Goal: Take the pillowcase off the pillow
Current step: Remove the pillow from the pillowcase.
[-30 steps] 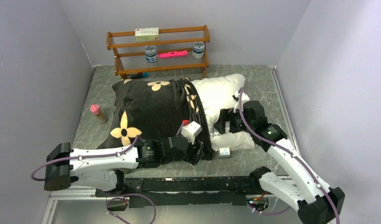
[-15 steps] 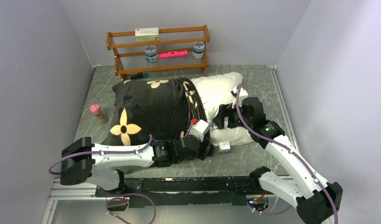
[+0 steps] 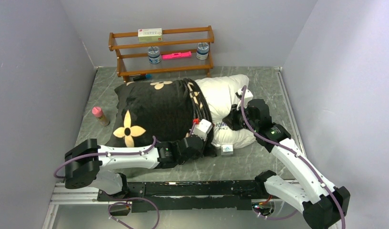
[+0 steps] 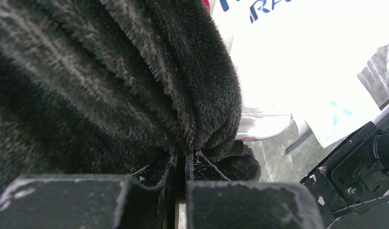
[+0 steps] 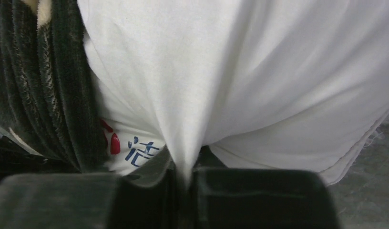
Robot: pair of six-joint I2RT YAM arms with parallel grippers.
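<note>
The black plush pillowcase (image 3: 154,107) with tan flowers covers the left part of the white pillow (image 3: 226,93); its hem is bunched in folds at the middle. My left gripper (image 3: 208,147) sits at the near end of that bunched hem. In the left wrist view the left gripper (image 4: 182,160) is shut, with pillowcase (image 4: 111,86) plush pinched at the tips, beside the pillow (image 4: 297,62). My right gripper (image 3: 229,123) rests on the bare pillow. In the right wrist view the right gripper (image 5: 183,174) is shut on a pinched fold of pillow (image 5: 259,71) fabric, the pillowcase (image 5: 45,95) to its left.
A wooden shelf (image 3: 161,52) at the back holds a box, two jars and a pink item. A pink-capped bottle (image 3: 100,116) stands left of the pillowcase. A small white box (image 3: 228,150) lies by the pillow's near edge. Grey walls close in on both sides.
Both grippers went from open to shut. The left arm moved right to the bunched hem and closed on it; the right closed on the pillow fabric.
</note>
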